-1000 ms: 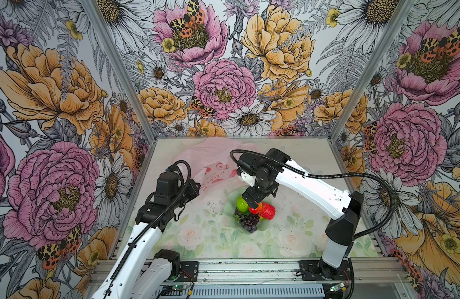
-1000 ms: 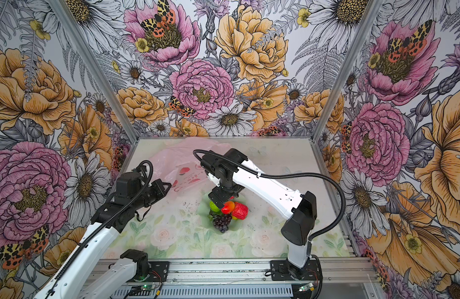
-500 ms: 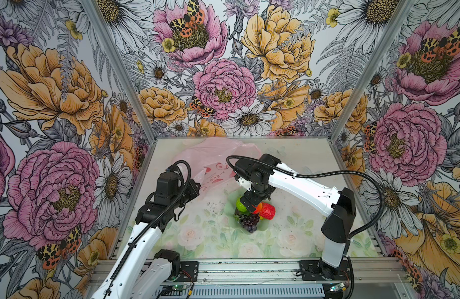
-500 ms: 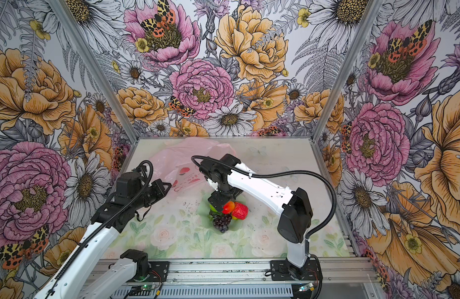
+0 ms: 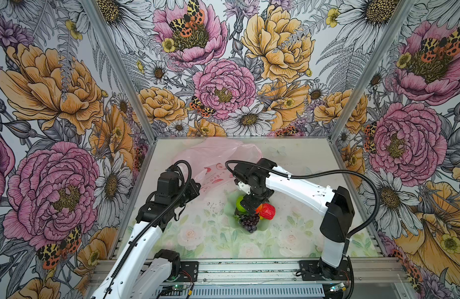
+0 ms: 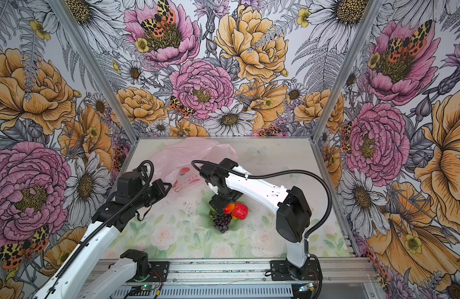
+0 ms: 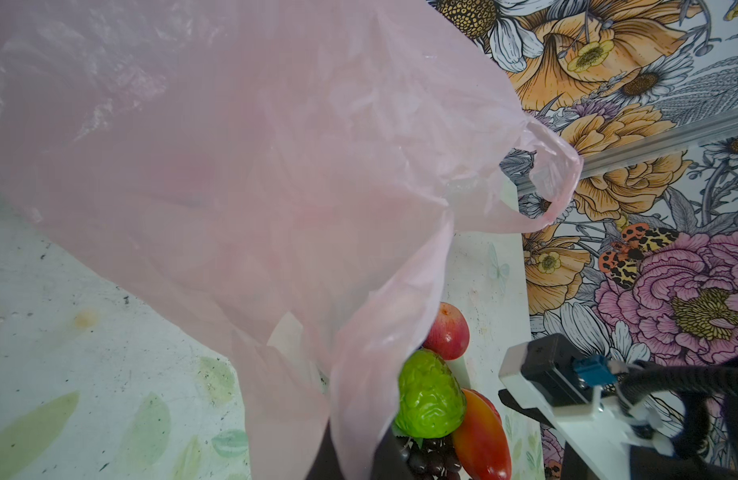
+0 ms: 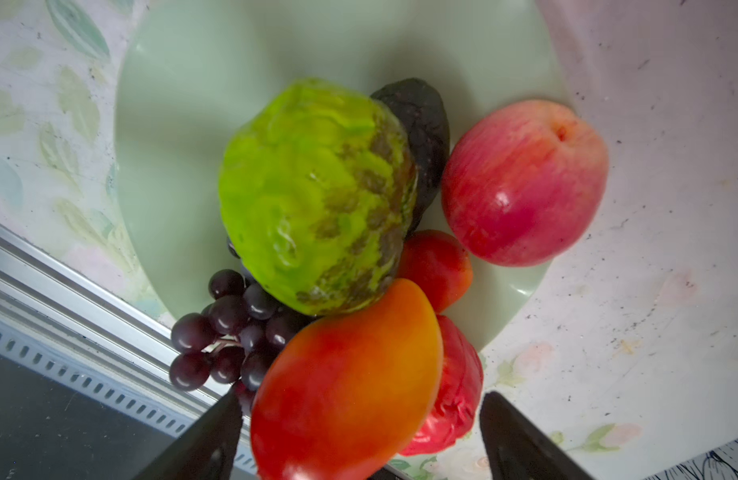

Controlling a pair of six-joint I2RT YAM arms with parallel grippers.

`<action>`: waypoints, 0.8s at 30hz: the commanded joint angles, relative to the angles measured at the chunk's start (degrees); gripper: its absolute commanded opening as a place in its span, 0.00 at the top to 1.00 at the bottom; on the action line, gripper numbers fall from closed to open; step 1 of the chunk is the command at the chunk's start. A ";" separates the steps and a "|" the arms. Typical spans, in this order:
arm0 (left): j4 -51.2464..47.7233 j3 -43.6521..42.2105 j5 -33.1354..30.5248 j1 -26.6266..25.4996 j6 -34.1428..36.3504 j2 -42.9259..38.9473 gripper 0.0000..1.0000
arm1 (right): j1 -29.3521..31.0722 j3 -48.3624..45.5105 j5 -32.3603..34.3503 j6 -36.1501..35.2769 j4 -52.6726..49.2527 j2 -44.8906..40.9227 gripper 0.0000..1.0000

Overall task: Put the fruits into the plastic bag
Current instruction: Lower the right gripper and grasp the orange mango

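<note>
The right fingers (image 8: pixel 521 440) are straddling the orange-red fruit (image 8: pixel 346 374), released, poised to lift it from the pile in the pale green dish (image 8: pixel 184 124). The left fingers (image 5: pixel 194 187) are clenching the plastic bag (image 5: pixel 218 158) (likely holding its mouth open) just far-left of the dish.

Pale green scalloped dish (image 8: pixel 184 104) at middle of floral-print tabletop (image 5: pixel 203 240). On dish: bumpy bright green toy fruit (image 5: pixel 239 202) left, glossy red toy fruit (image 5: pixel 267 211) right, dark purple grape bunch (image 5: pixel 249 222) near edge, pink-red ball (image 8: pixel 525 183) far side. Thin translucent pink carrier bag (image 5: pixel 216 155) far-left of dish.
</note>
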 commanded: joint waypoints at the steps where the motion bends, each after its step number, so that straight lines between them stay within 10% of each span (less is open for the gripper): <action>1: 0.11 -0.40 -0.90 -0.51 -0.30 0.07 1.00 | -0.07 -0.66 1.03 -0.68 1.77 0.95 0.09; 24: 0.13 -0.74 -2.01 -0.42 -0.47 0.37 1.00 | -1.69 -2.04 0.93 -1.20 2.75 1.55 0.25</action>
